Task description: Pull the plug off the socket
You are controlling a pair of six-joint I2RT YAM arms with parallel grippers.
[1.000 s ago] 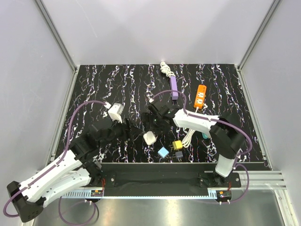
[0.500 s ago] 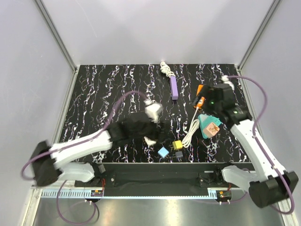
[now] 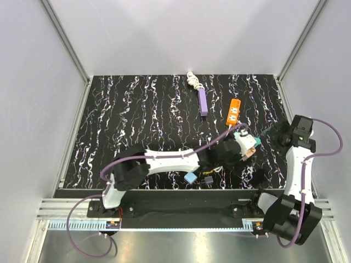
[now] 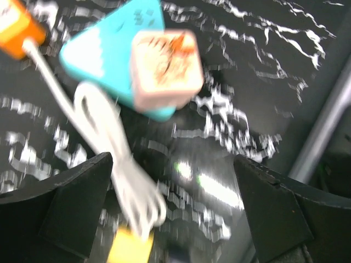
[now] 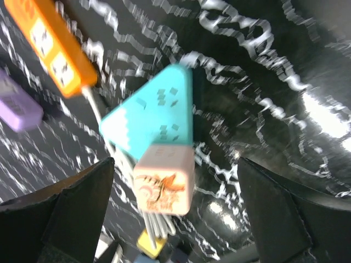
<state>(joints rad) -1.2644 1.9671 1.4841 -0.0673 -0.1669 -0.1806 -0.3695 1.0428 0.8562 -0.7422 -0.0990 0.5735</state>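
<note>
The left hand (image 4: pixel 173 164) has just swung over to the socket (image 4: pixel 109 49) on the right of the counter (image 3: pixel 137 104) while the right hand (image 5: pixel 175 164) backs away, both spread open and empty, so the plug (image 4: pixel 167 60) is still seated, nothing pulled yet.

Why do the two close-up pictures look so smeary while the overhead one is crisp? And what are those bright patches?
Left wrist view: motion blur smears the pink plug, teal socket and white cable; a bright reflection glares off the glossy table. Right wrist view: similar streaking, glare at the right edge. Top external view: evenly lit, mostly sharp.
</note>
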